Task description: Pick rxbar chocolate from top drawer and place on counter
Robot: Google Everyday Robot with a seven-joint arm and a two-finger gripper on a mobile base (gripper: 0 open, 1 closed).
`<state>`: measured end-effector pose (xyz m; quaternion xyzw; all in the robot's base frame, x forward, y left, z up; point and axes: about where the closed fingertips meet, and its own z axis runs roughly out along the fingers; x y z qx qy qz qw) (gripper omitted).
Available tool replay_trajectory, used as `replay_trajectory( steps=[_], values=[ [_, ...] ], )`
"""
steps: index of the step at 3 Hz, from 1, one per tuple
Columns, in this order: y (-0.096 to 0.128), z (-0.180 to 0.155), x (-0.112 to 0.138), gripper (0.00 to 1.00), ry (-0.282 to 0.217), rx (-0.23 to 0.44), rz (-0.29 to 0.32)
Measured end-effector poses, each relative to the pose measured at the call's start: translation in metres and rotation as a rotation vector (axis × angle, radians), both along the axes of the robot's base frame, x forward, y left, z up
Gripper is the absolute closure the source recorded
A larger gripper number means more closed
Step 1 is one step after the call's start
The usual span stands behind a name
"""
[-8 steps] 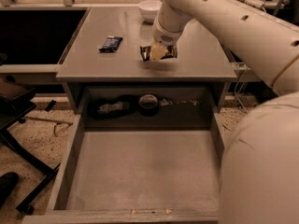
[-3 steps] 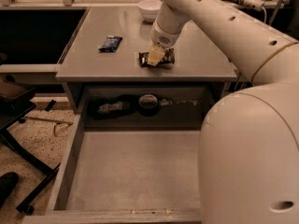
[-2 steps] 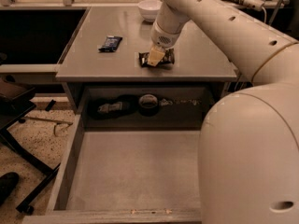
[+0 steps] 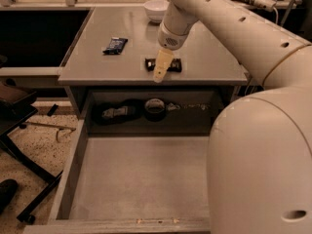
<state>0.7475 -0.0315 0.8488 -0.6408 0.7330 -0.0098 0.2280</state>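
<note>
The rxbar chocolate point(image 4: 176, 65), a dark flat bar, lies flat on the grey counter point(image 4: 209, 57) near its front edge. My gripper point(image 4: 159, 74) hangs just above and in front of it, open and empty, and hides the bar's middle. The top drawer point(image 4: 141, 179) is pulled out below the counter, and its flat grey bottom is bare.
A dark blue wrapped bar point(image 4: 115, 45) lies on the counter's left part. A white bowl point(image 4: 157, 8) stands at the counter's back. A tape roll point(image 4: 155, 106) and a dark object point(image 4: 114, 112) sit in the recess behind the drawer. My arm fills the right side.
The gripper has let go of the bar and stayed in place. The bar stays flat on the counter.
</note>
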Motion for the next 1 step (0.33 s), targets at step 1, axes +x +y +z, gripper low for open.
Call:
replay_trajectory(
  steps=[1],
  values=[
    [0.0, 0.0, 0.0, 0.0, 0.0, 0.0, 0.0]
  ],
)
